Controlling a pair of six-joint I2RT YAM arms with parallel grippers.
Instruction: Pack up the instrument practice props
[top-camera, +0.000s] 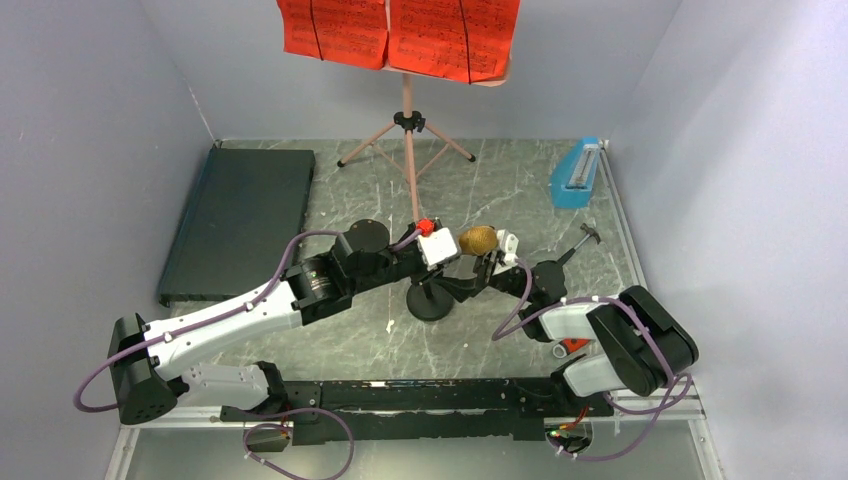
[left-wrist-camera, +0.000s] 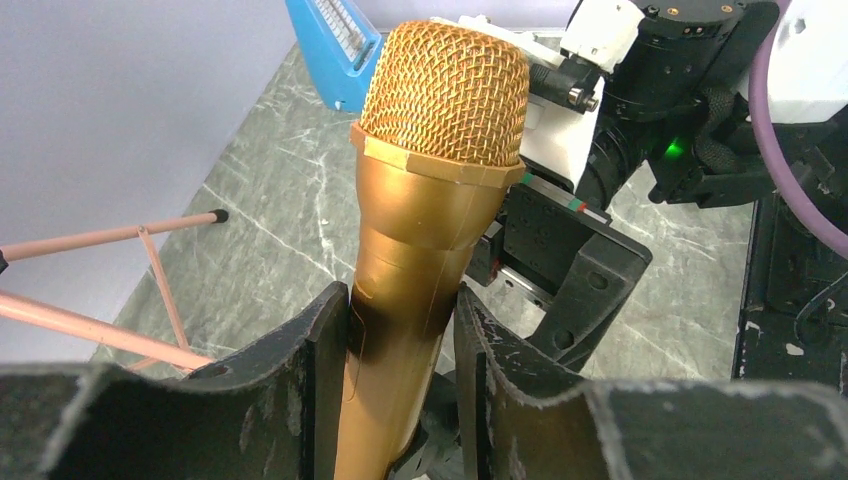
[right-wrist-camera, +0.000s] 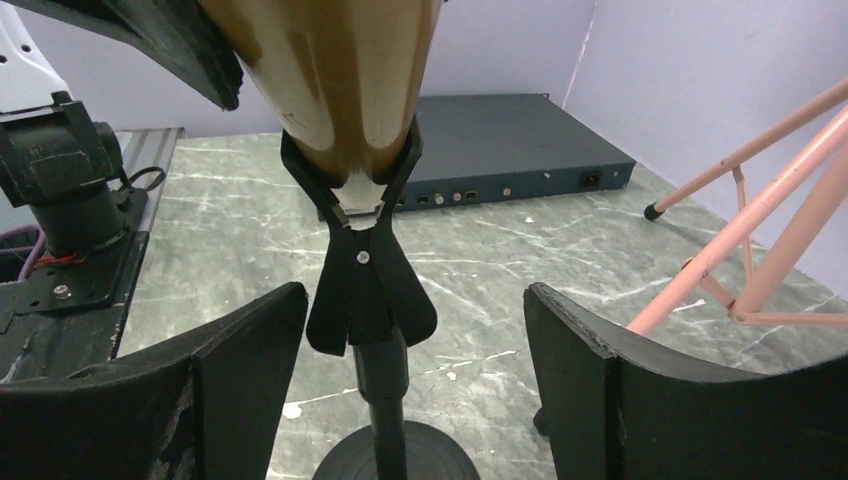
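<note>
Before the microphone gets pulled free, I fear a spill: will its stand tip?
Likely tippy: the stand is thin over a small round base, with the microphone clipped high. The clip hugs the body, so it may lift along. The left claw may slip on smooth gold.

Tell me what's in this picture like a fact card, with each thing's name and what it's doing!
left jaws: shut on the gold microphone
right jaws: open, one on each side of the black stand
microphone: sitting in the stand's clip
sheet-music pages: red, up on the pink music stand at the back
metronome: blue, back right, near the wall
dark case: lying flat on the left
</note>
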